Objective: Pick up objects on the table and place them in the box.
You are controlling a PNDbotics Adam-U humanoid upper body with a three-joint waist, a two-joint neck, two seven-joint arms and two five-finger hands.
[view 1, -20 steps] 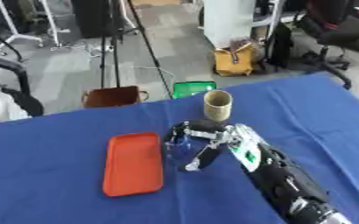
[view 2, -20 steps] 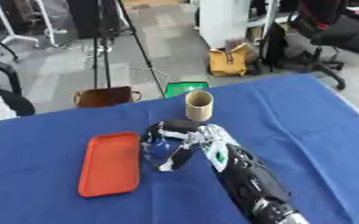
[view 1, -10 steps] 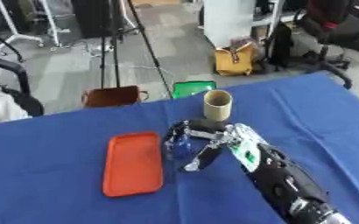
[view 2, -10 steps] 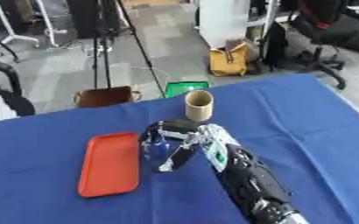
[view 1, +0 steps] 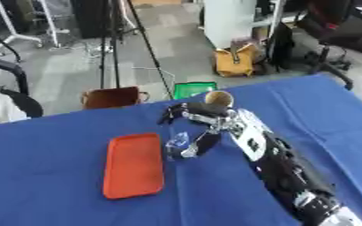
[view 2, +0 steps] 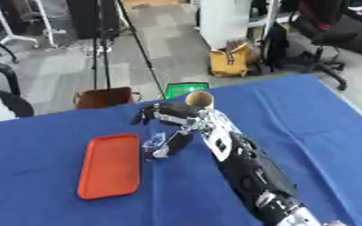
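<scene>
A small clear, crinkled object (view 1: 179, 144), glinting like plastic wrap or a little bottle, is lying near the middle of the blue tabletop (view 1: 53, 176), just right of the orange tray. What it is exactly cannot be made out. The right hand (view 1: 203, 128) is reaching over it from the right, its arm running in from the lower right corner of the tabletop. The fingers are curling down and to the left, with the thumb (view 1: 207, 140) dropping toward the clear object and seeming to touch it at its right side; whether the hand is actually clasping it cannot be told for sure, though the digits are bending round it.

The orange tray (view 1: 134, 164), flat and oblong with rounded corners, is sitting left of centre, its long side running toward the near edge. It is holding nothing visible. A tan cylindrical cup (view 1: 218, 99) is standing upright near the far edge of the tabletop, just behind the hand's knuckles and partly hidden by them.

Beyond the far edge, a brown container (view 1: 111, 97) and a green box (view 1: 193, 89) are sitting on the floor.
</scene>
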